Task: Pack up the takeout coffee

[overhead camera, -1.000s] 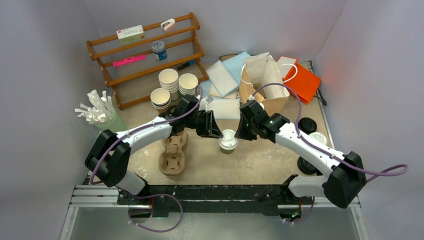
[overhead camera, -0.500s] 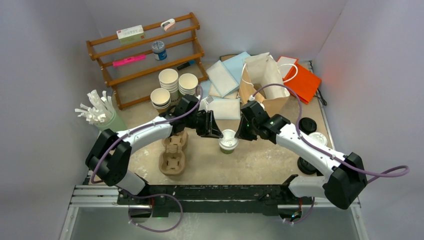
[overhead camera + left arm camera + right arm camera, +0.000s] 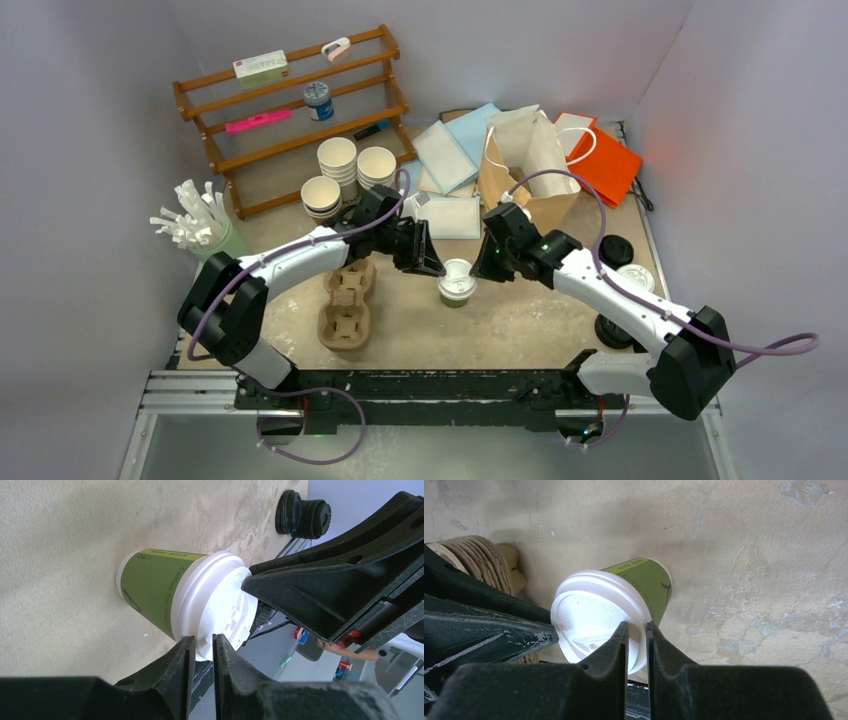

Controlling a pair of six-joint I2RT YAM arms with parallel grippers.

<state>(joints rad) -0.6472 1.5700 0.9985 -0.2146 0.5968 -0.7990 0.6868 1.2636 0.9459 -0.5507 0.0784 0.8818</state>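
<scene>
Obs., top view. The green paper cup [image 3: 457,290] stands upright on the beige stone-look table [image 3: 520,320], near its middle. A white plastic lid [image 3: 457,281] sits on top of the cup.

Left gripper [image 3: 430,266]: sits at about 10 o'clock of the cup, tips right at the lid's edge. In my left wrist view the two black fingers [image 3: 180,655] are drawn almost together with only a thin slit between them, and the lid's rim lies at that slit. I cannot tell whether the rim is nipped or the tips only rest against it.

Right gripper [image 3: 479,268]: sits at about 2 o'clock of the cup, opposite the left. In the right wrist view its fingers [image 3: 616,640] are likewise nearly together, with the lid's rim at the narrow gap. Again I cannot tell whether this is a pinch or mere contact. The same view shows the left gripper's tip touching the rim on the far side, so the lid sits between my two tools.

Surroundings, taken from the cup:
- Stack of moulded brown pulp cup trays [image 3: 347,305]: 9 o'clock, near.
- Upright brown paper bag [image 3: 525,165], mouth open: 1 o'clock, well apart.
- Black round lids [image 3: 613,250]: 3 o'clock, well apart.
- Stacks of paper cups, white inside [image 3: 345,170]: 11 o'clock, by the wooden rack [image 3: 290,100].
</scene>
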